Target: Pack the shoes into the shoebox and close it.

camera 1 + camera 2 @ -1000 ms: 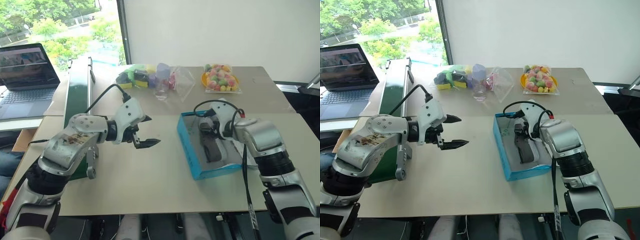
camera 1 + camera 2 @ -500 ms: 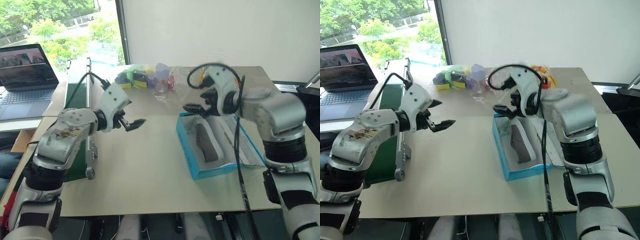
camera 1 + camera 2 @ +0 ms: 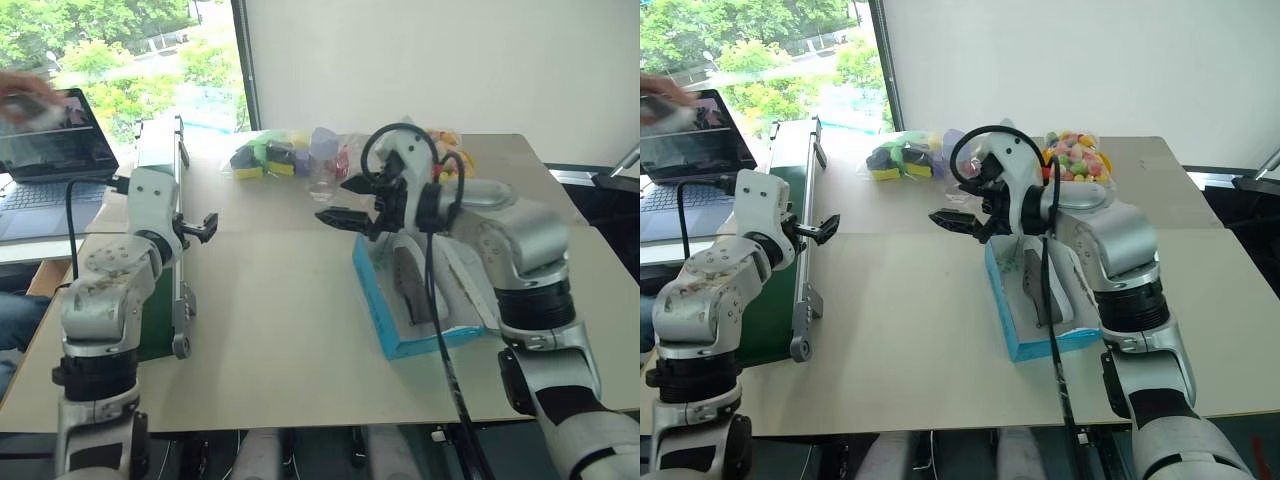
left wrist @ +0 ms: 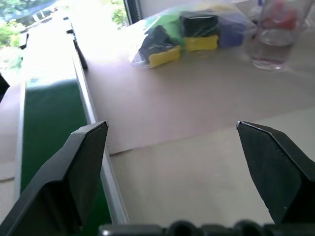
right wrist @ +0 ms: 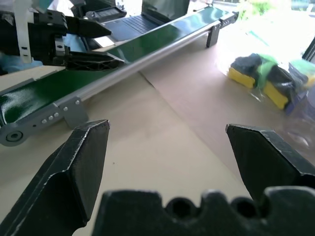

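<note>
Left gripper (image 3: 205, 226): fingers (image 4: 81, 167) spread wide, holding nothing, up over the long green conveyor belt (image 3: 150, 200) at the bench's (image 3: 270, 340) left edge.
Right gripper (image 3: 345, 203): fingers (image 5: 78, 167) spread wide too, empty, in the air just past the shoebox's far left corner.
Shoebox (image 3: 372, 300): one, blue, lid open, on the bench's right half, long axis running away from the robot.
Shoes (image 3: 412, 285): one inside the box, lengthwise; one dark insole shows clearly, I can't count a second.
Bags at the far edge: three.
</note>
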You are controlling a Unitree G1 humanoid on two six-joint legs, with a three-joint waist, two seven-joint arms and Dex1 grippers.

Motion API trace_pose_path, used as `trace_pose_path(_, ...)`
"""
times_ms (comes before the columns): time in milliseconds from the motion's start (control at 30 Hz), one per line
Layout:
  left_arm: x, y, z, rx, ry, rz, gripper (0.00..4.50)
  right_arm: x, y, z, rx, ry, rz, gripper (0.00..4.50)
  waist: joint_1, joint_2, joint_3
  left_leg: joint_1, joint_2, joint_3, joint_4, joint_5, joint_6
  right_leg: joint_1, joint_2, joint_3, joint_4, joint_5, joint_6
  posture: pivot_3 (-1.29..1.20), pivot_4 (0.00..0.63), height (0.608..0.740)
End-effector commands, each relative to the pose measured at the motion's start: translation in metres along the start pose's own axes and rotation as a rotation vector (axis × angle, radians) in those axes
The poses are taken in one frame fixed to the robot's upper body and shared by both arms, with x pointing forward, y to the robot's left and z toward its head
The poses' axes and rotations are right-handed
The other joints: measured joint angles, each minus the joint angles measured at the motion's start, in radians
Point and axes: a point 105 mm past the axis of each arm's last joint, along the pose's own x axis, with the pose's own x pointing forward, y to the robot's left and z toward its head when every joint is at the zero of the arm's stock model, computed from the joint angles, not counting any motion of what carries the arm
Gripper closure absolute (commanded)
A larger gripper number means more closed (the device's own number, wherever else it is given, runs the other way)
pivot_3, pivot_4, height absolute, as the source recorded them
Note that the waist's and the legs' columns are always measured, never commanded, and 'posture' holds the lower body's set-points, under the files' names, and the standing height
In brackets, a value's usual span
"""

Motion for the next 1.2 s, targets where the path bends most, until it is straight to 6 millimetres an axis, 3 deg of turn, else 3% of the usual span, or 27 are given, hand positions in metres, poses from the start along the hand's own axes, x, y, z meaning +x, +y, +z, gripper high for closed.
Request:
trace_pose_path(33,-0.012,0.026,0.017,-0.041,-0.126,0.194,0.0,0.013,0.003,-0.004,-0.058,-0.048,0.023,0.04,0.0,-0.001,-0.001,0.0,0.0,0.0,0.0,0.0,0.0,0.0,0.0,0.0,0.0,0.0,0.0,0.0,0.15,0.738)
trace_pose_path(300,-0.016,0.043,-0.013,-0.093,-0.082,0.323,0.0,0.038,-0.002,-0.022,-0.015,-0.113,0.016,0.04,-0.001,-0.003,-0.002,0.001,0.0,0.001,0.0,0.0,-0.001,0.0,0.0,0.0,0.0,0.001,-0.001,0.0,0.15,0.738)
trace_pose_path(433,-0.021,0.058,-0.022,-0.103,-0.072,0.384,0.0,0.036,-0.006,-0.032,0.023,-0.13,-0.018,0.04,0.001,-0.003,-0.002,0.001,0.001,0.001,0.0,0.0,-0.001,0.0,0.0,0.0,0.0,0.001,-0.001,0.0,0.15,0.738)
trace_pose_path(600,-0.02,0.059,-0.027,-0.094,-0.074,0.383,0.0,0.03,-0.008,-0.043,0.058,-0.11,-0.022,0.04,0.001,-0.003,-0.002,0.001,0.0,0.001,0.0,-0.001,-0.001,0.0,-0.002,0.0,0.0,0.0,-0.003,0.0,0.15,0.738)
trace_pose_path(833,-0.015,0.063,-0.031,-0.083,-0.085,0.389,0.0,0.027,-0.01,-0.041,0.009,-0.109,-0.047,0.04,-0.001,-0.003,-0.002,0.001,0.001,0.001,0.0,-0.001,-0.002,-0.001,-0.001,-0.001,0.0,0.0,-0.005,0.0,0.15,0.738)
trace_pose_path(1200,-0.018,0.088,-0.046,-0.025,-0.087,0.364,0.0,0.029,0.002,-0.04,0.007,-0.104,-0.015,0.04,-0.002,-0.003,-0.002,0.001,0.001,0.002,-0.002,-0.001,-0.002,-0.002,-0.002,-0.001,0.0,-0.001,-0.006,0.0,0.15,0.738)
